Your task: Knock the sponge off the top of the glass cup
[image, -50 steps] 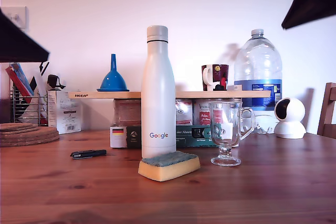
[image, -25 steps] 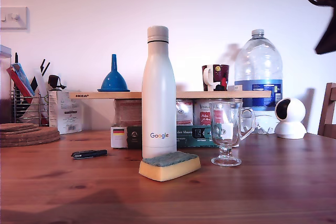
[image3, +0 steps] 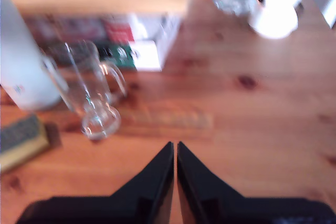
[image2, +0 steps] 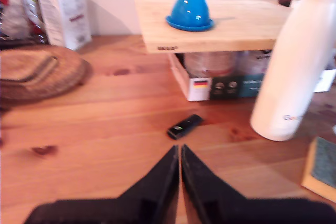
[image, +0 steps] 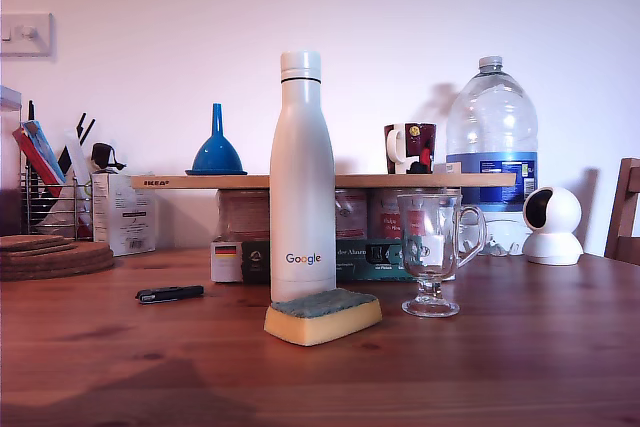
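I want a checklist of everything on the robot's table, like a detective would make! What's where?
Surface: brown wooden table, dry as far as I can see.
Job's things: the sponge lies flat on the table, green side up, in front of the white bottle. The glass cup stands upright beside it with nothing on top.
Clutter: blue funnel and dark mug on the wooden board; big water bottle; small black object; cork mats; white round camera.
Grippers: my first gripper and my second gripper are shut and empty, above the table.
Cables: nothing seen.
Surroundings: plain wall, a chair at the exterior view's right.
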{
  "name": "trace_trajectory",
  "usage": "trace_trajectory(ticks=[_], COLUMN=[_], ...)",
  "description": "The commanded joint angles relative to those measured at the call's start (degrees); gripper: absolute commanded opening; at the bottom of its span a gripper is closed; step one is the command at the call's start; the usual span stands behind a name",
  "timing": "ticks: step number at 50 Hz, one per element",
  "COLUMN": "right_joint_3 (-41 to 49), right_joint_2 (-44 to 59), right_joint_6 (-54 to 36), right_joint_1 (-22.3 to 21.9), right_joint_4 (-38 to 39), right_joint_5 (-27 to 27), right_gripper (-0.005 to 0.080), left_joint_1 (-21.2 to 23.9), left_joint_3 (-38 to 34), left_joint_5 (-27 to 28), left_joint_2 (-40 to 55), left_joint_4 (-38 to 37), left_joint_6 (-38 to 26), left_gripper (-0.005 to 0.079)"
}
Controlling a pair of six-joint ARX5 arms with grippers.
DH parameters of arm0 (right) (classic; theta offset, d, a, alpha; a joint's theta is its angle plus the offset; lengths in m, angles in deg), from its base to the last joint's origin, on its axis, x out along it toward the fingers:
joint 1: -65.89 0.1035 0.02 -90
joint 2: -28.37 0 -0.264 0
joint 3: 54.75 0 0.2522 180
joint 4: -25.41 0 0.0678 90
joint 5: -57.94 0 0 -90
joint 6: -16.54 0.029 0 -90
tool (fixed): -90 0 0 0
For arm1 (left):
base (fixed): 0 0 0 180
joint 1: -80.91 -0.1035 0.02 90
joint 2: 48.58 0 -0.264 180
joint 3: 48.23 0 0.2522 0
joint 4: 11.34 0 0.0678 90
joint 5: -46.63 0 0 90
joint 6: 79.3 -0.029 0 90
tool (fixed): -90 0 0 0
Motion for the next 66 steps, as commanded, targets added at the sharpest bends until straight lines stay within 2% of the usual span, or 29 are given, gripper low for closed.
trace_trajectory(ticks=[1,8,19,31,36,66], right_joint_3=[1.1,1.6,1.9,1.9,1.8,1.8], right_joint_2=[-2.8,-9.1,-16.8,-25.4,-28.5,-29.5], right_joint_6=[0.5,0.9,0.7,-1.8,-0.9,-0.2], right_joint_1=[0.3,0.3,1.8,7.9,9.6,10.4], right_joint_4=[-0.3,-3.7,-9.0,-12.9,-16.3,-33.6], right_joint_5=[0.9,1.3,2.1,7.5,6.0,5.8], right_gripper=[-0.0011,-0.0011,-0.0011,-0.0011,-0.0011,-0.0011], left_joint_1=[-0.7,-1.6,-1.4,-1.4,-1.4,-1.4], left_joint_3=[-1.0,-1.0,-1.0,-1.0,-1.0,-1.0], left_joint_5=[0.0,0.1,0.6,2.9,3.1,3.1], left_joint_2=[-2.8,-7.2,-8.0,-8.0,-8.0,-7.9], left_joint_4=[0.3,-2.7,-3.8,-4.4,-5.0,-17.7], left_joint_6=[-0.5,-0.5,0.3,0.3,1.0,1.2], left_gripper=[-0.0024,-0.0024,-0.0024,-0.0024,-0.0024,-0.0024])
